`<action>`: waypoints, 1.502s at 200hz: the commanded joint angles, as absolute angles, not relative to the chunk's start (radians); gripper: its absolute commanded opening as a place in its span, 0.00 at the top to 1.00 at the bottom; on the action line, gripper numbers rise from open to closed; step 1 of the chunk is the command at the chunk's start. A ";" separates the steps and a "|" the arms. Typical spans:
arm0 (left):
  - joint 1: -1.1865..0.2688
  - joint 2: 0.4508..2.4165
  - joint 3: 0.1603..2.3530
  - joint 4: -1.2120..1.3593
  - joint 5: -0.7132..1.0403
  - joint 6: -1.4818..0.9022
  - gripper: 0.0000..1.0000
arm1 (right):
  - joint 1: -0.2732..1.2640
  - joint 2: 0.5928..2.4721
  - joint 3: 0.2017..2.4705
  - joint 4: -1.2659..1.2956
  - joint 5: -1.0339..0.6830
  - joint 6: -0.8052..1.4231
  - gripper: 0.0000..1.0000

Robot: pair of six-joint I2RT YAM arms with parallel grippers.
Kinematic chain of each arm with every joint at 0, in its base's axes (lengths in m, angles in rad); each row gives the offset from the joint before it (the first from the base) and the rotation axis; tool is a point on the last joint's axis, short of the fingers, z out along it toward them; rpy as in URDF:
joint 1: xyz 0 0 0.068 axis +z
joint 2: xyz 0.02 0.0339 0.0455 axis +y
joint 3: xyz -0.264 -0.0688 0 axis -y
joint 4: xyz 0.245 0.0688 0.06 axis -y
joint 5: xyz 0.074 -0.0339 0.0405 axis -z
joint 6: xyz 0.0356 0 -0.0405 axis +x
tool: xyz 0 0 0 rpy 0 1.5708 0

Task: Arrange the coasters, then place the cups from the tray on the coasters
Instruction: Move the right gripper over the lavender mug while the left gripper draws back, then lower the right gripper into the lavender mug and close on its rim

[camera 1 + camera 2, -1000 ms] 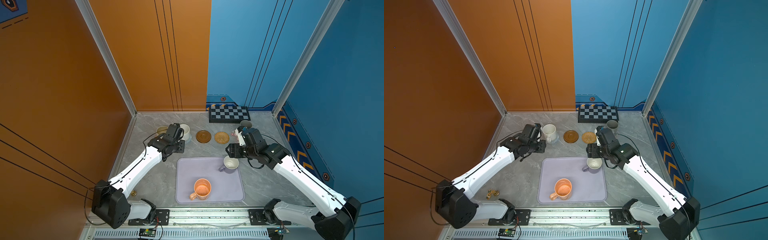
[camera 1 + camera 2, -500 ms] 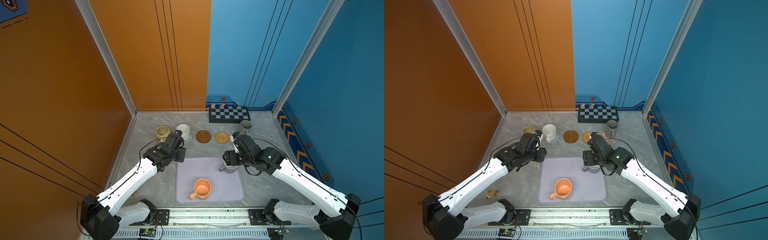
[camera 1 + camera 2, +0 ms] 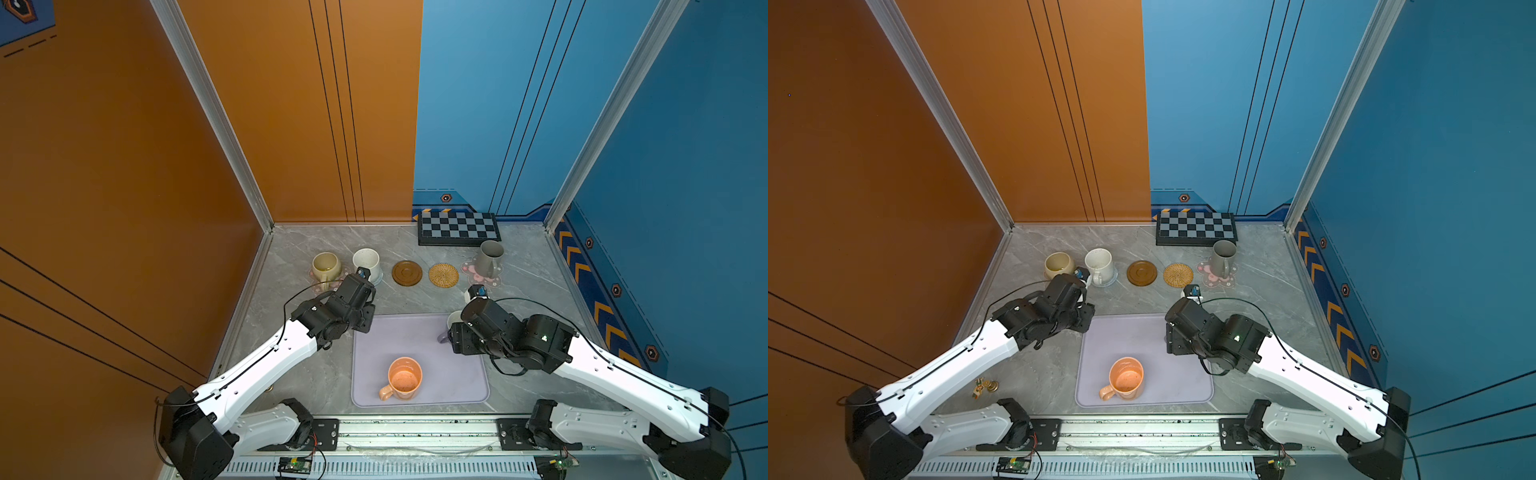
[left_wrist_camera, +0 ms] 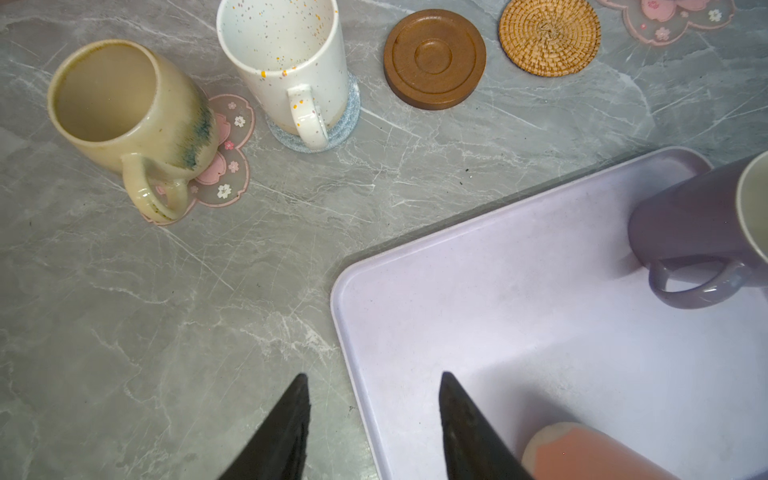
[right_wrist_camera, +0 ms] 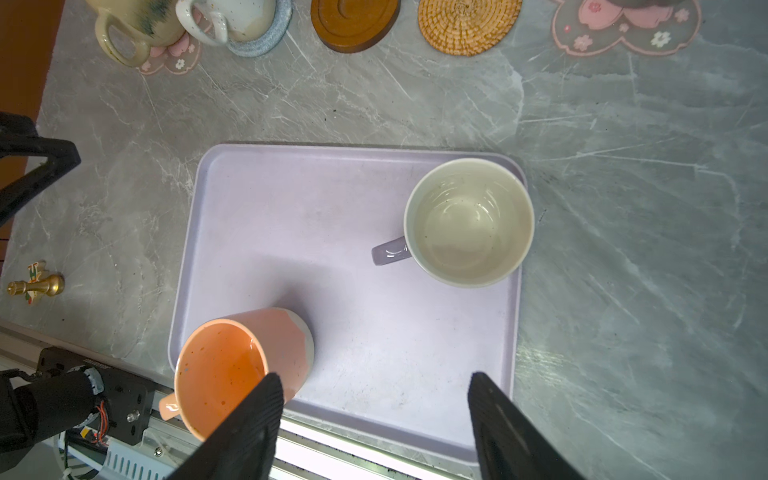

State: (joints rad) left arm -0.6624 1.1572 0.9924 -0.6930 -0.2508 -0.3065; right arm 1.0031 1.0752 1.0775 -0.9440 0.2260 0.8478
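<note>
Wrist views | left jaws apart, empty | right jaws wider, empty

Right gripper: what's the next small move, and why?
Probably ease the right gripper forward and down over the lavender mug to grip its rim. Its jaws stand open and empty above the lavender tray. The mug stands upright there just ahead, and the rattan coaster and wooden coaster are both bare.
</note>
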 commanded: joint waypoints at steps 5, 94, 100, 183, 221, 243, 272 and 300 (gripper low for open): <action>-0.671 1.138 0.969 -0.718 -0.277 -0.321 0.49 | 1.028 1.061 1.053 -0.985 0.294 0.945 0.27; -0.661 1.137 0.933 -0.716 -0.285 -0.345 0.49 | 1.131 1.212 1.044 -0.940 0.327 1.162 0.32; -0.661 1.134 0.932 -0.718 -0.285 -0.346 0.49 | 1.132 1.227 1.044 -0.940 0.330 1.185 0.32; -0.636 1.085 0.916 -0.716 -0.271 -0.334 0.49 | 1.105 1.441 1.069 -0.845 0.264 1.365 0.34; -0.631 1.071 0.908 -0.716 -0.259 -0.336 0.49 | 1.090 1.454 1.078 -0.845 0.363 1.481 0.34; -0.630 1.073 0.909 -0.715 -0.248 -0.337 0.49 | 1.088 1.487 1.090 -0.840 0.406 1.572 0.33; -0.627 1.070 0.912 -0.715 -0.227 -0.339 0.49 | 1.081 1.576 1.156 -0.839 0.407 1.586 0.33; -0.624 1.050 0.906 -0.715 -0.225 -0.337 0.49 | 1.064 1.610 1.163 -0.844 0.416 1.632 0.34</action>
